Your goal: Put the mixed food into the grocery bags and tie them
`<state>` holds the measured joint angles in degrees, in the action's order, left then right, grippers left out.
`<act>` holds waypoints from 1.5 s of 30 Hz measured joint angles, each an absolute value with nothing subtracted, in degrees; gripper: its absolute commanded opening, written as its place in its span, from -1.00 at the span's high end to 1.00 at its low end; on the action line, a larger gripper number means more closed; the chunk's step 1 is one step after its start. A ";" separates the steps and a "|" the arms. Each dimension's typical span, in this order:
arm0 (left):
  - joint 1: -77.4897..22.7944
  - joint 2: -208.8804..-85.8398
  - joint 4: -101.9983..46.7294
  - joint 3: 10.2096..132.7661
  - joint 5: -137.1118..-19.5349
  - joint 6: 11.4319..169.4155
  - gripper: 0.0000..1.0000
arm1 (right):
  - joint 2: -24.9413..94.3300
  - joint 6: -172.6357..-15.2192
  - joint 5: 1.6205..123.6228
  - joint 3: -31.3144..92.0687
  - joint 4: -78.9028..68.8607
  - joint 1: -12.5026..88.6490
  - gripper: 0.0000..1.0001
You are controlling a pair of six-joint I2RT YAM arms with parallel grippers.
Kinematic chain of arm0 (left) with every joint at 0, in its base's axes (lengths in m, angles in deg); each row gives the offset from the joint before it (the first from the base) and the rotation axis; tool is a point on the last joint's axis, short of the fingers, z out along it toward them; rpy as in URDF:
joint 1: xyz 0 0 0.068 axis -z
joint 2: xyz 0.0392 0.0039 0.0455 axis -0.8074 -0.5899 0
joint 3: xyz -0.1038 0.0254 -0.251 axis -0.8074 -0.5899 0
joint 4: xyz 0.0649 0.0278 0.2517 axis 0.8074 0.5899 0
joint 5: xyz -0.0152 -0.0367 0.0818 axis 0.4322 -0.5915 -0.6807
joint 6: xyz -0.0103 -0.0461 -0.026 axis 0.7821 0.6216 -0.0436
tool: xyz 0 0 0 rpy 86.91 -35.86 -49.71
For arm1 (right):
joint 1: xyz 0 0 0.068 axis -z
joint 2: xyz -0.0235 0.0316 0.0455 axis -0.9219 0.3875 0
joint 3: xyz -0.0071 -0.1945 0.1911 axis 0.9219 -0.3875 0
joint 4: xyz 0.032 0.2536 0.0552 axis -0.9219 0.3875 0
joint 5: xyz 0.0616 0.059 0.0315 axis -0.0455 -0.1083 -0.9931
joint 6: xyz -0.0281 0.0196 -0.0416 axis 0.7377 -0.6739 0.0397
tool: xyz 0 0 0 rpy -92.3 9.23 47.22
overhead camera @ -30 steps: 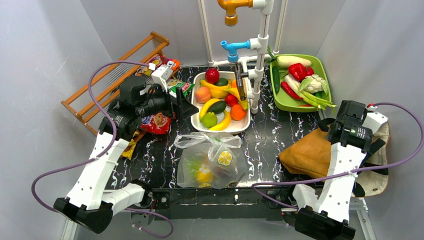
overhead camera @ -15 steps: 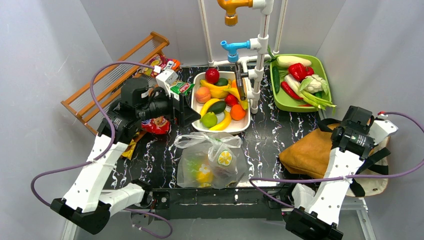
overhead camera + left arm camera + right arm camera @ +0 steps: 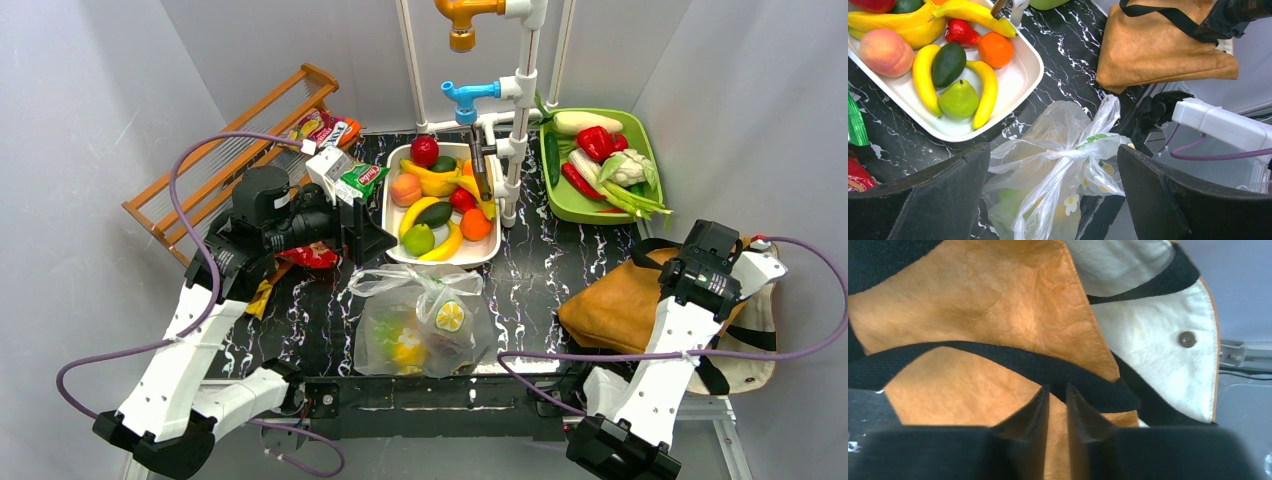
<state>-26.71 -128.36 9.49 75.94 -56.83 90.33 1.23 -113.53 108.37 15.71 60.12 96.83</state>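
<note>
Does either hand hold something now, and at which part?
The left hand is open and empty. The right hand is almost closed at the black strap of the tan tote; a real grip cannot be told.

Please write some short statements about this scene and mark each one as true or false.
1. The clear plastic bag is knotted at the top. True.
2. The white tray is empty. False: it holds bananas, a pear and other fruit.
3. The left hand is open. True.
4. The tan bag lies on the robot's left. False: it lies on its right.
</note>
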 measured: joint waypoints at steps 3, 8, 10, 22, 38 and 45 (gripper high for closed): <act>-26.71 -127.90 9.67 75.28 -57.15 90.16 -0.97 | 1.19 -113.61 107.32 15.71 60.14 96.83 0.97; -26.71 -127.70 9.78 74.50 -57.39 89.98 -0.97 | 1.16 -113.75 105.03 16.13 60.38 96.78 0.97; -26.71 -127.68 9.76 74.34 -57.44 89.94 -0.97 | 1.12 -113.72 103.12 17.22 60.60 96.72 0.97; -26.71 -128.38 9.67 74.15 -57.39 89.96 -0.96 | 8.66 -112.41 87.08 34.86 61.93 96.46 -0.63; -26.67 -128.73 10.06 74.32 -57.42 88.89 -0.97 | 23.81 -110.36 98.51 50.75 63.55 96.43 -0.75; -26.54 -128.73 10.98 74.76 -57.42 88.89 -0.96 | 27.98 -107.39 106.34 50.73 61.43 96.48 -0.77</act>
